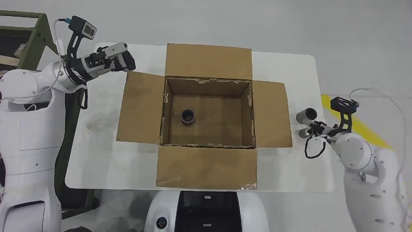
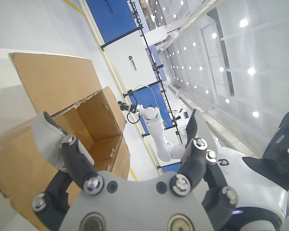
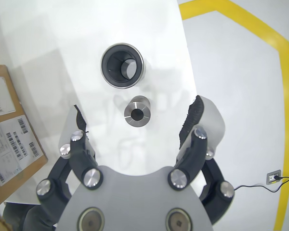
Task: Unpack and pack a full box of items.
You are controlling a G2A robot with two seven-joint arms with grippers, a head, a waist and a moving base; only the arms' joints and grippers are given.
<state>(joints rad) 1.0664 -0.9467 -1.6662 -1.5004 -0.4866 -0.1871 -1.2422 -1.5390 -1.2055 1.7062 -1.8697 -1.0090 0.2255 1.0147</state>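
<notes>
An open cardboard box [image 1: 207, 113] stands mid-table with its flaps spread; one dark cylindrical part [image 1: 188, 116] lies on its floor. On the table to the right of the box rest a larger metal sleeve [image 3: 121, 65] [image 1: 308, 113] and a small metal cylinder [image 3: 137, 114]. My right gripper [image 3: 137, 109] [image 1: 310, 129] hangs open over the small cylinder, one finger on each side, not touching it. My left gripper [image 2: 118, 118] [image 1: 125, 59] is open and holds nothing, raised near the table's far left corner beside the box [image 2: 62, 80].
The box's right flap [image 3: 7, 121] carries white labels and lies close to the right gripper. The table's right edge [image 3: 187, 56] runs just beyond the two metal parts. A green frame [image 1: 22, 35] stands off the table's far left.
</notes>
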